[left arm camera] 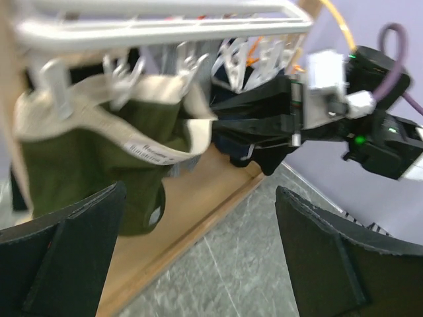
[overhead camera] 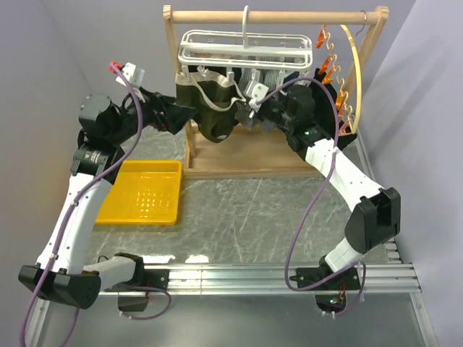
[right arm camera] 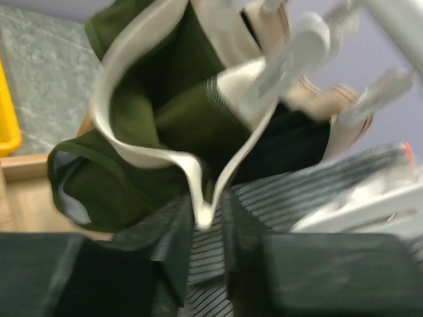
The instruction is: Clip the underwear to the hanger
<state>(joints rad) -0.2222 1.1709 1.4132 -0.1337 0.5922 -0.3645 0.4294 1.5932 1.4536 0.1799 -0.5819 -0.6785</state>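
Observation:
The white grid hanger (overhead camera: pixel 242 45) hangs from the wooden rack. The olive underwear (overhead camera: pixel 210 108) with its beige waistband hangs under the hanger's left part. In the left wrist view the underwear (left arm camera: pixel 86 158) is held at the waistband by white clips (left arm camera: pixel 56 92). My right gripper (overhead camera: pixel 251 100) reaches in from the right. In its wrist view the right gripper (right arm camera: pixel 208 208) is pinched on a fold of the waistband (right arm camera: pixel 198 178), below a white clip (right arm camera: pixel 284 63). My left gripper (overhead camera: pixel 189 113) is beside the underwear's left side; it is wide open and empty (left arm camera: pixel 198 254).
A yellow tray (overhead camera: pixel 145 191) lies on the table at the left. The wooden rack (overhead camera: pixel 275 16) stands on a wooden base (overhead camera: pixel 246 155). A yellow hoop with orange clips (overhead camera: pixel 353 65) hangs at the right. A striped garment (right arm camera: pixel 304 191) and a black garment (right arm camera: pixel 291 142) hang behind the underwear.

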